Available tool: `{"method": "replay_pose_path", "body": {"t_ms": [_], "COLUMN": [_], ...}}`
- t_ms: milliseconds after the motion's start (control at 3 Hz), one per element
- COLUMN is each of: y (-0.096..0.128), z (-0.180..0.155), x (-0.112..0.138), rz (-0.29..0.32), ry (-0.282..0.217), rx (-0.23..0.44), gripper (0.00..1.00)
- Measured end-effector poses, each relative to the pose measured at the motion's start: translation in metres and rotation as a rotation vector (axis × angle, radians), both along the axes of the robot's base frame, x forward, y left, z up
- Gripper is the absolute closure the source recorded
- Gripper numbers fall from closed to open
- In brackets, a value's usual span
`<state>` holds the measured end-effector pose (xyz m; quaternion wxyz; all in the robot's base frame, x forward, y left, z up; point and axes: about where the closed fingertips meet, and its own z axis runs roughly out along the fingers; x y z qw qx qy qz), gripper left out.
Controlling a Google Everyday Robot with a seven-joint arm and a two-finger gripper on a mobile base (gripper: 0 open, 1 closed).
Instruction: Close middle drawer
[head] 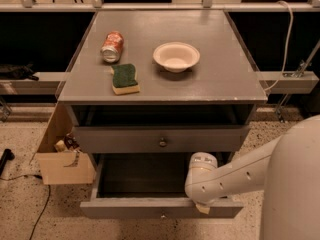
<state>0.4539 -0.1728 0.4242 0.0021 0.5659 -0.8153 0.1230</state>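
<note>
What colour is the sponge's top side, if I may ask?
Green sponge top, camera view; tool at middle drawer front.

White rounded arm (235,176), tubular link with small dark holes along it, fat cylindrical wrist joint, broad white shell at right, gripper (202,208) at the front of the pulled-out middle drawer (125,209)

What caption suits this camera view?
Robot's claw at the front panel of the open middle drawer; can, sponge and bowl sit on the cabinet top.

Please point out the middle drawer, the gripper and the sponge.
middle drawer (125,209): camera view, left part of its front panel.
gripper (202,207): camera view, tip at the drawer's front rim.
sponge (124,75): camera view, green top face.
</note>
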Motion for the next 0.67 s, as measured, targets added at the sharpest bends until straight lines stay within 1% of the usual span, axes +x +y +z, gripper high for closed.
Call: {"method": "replay_pose_path", "body": {"t_ms": [333, 667], "y": [-0.0001, -0.0001], "z": [0.0000, 0.0000], "x": [0.0000, 0.0000], "rz": [0.000, 0.000], "ry": [0.000, 0.000], "rx": [0.000, 0.000], "gripper": [1.00, 0.82]}}
